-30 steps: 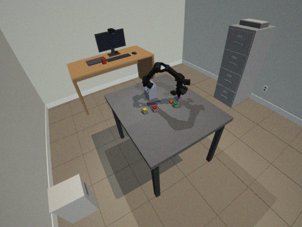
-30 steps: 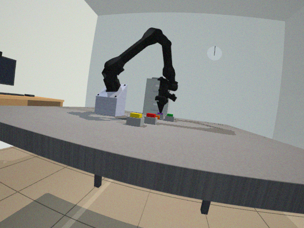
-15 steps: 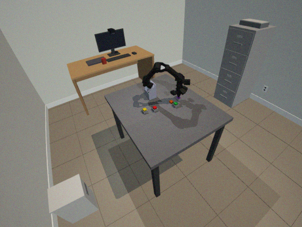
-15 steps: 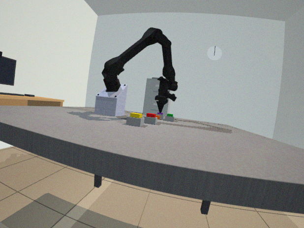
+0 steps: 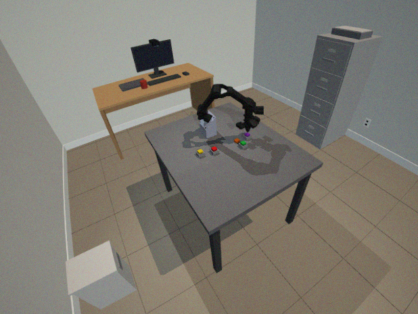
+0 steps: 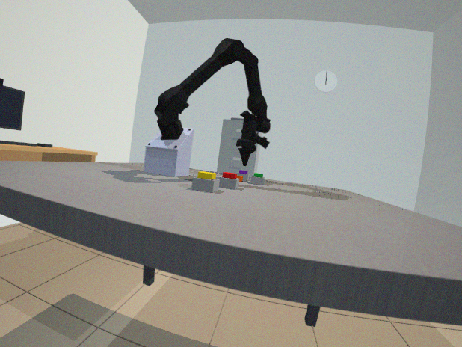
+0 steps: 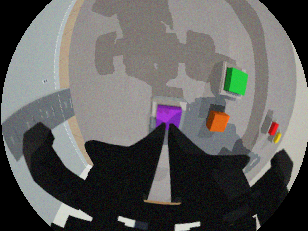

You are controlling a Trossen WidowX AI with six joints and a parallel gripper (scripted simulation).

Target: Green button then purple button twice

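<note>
The arm rises from its pale base block (image 5: pixel 208 126) at the back of the grey worktop (image 5: pixel 237 183), arches over and points its gripper (image 6: pixel 244 161) straight down. The fingers are drawn together into a narrow point with nothing between them; in the wrist view they meet as a dark wedge whose tip sits right at the near edge of the purple button (image 7: pixel 169 115). From the exterior view the tip hangs just above the purple button (image 6: pixel 243 172), with a small gap showing between them, so it is not touching the cap. In the top view the gripper (image 5: pixel 248 128) stands directly over the purple button (image 5: pixel 247 135), which lies at the far side of the cluster. The green button (image 5: pixel 243 143) sits just in front of the purple one, on its grey housing, and the orange block (image 5: pixel 237 140) lies right beside the green button's housing, on its left in the top view; whether the two touch cannot be told. In the wrist view the green button (image 7: pixel 235 81) and the orange block (image 7: pixel 217 120) both lie off to the right of the fingers, apart from them. Further to the left on the worktop in the top view, the red button (image 5: pixel 214 149) and the yellow button (image 5: pixel 200 151) stand side by side, well apart from the gripper.
</note>
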